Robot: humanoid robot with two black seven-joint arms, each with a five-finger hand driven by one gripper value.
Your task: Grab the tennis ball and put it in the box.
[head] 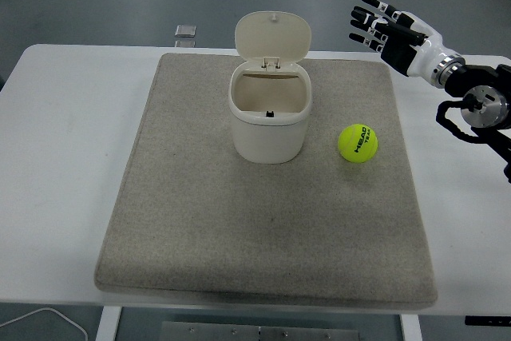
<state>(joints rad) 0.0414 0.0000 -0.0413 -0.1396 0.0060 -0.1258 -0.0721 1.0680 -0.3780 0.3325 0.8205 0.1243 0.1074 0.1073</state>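
One box, one ball, one hand waiting to start.

A single cream box [269,121] is standing mid-mat [160,221] with its hinged lid [272,37] tipped back, leaving the mouth clear to receive the one tennis ball [358,143], which is lying just to its right on the mat. The right hand [389,31] is hovering above the table's [64,117] far right, fingers spread, holding nothing, seemingly poised to reach.

beige mat [200,245], white table [64,165], small grey object [185,31]
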